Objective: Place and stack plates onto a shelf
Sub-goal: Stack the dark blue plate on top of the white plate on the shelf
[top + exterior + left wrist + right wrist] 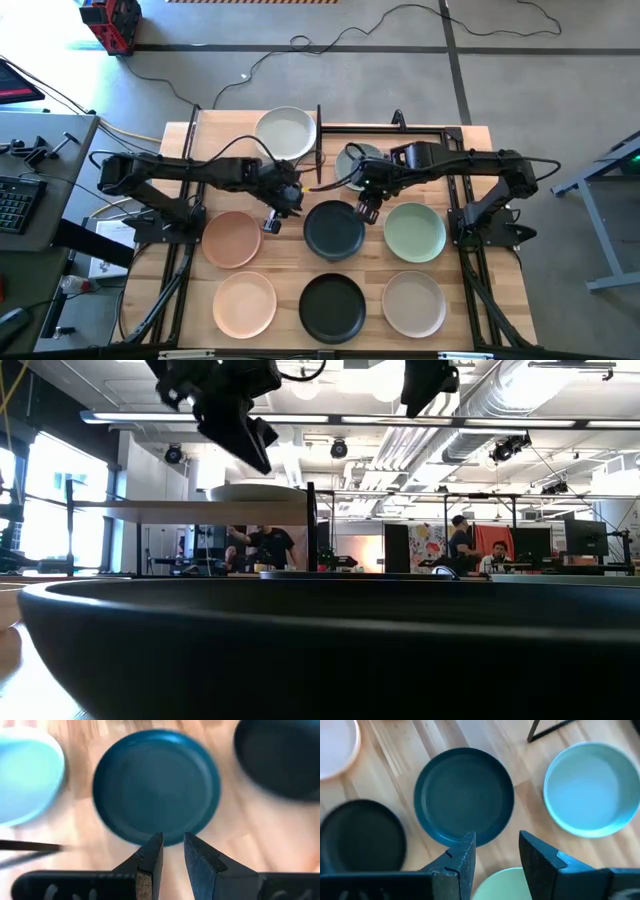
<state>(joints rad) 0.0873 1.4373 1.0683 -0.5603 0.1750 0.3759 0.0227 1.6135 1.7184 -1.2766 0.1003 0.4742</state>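
Wooden planks make up the table (290, 290), which stands on a grey floor with cables trailing across it. Along the table's far edge sits the shelf (420, 130), a black frame; its light board shows in the low view with a white plate (285, 132) resting on top at the right end, and a pale blue-grey plate (352, 160) lies under the frame near the middle. Across the middle of the table lie a peach-pink plate (231, 239), a dark blue-black plate (334, 231) and a pale green plate (415, 231). Along the near edge lie a paler peach plate (245, 304), a black plate (333, 307) and a beige plate (414, 304).

Both arms reach in toward the middle. The left gripper (272, 220) hangs above the table between the peach-pink plate and the dark plate, its fingers (150, 855) parted a little with nothing between them. The right gripper (366, 212) hangs over the far right rim of the dark plate, beside the pale green one, jaws spread and empty.

People sit at desks in the room beyond.
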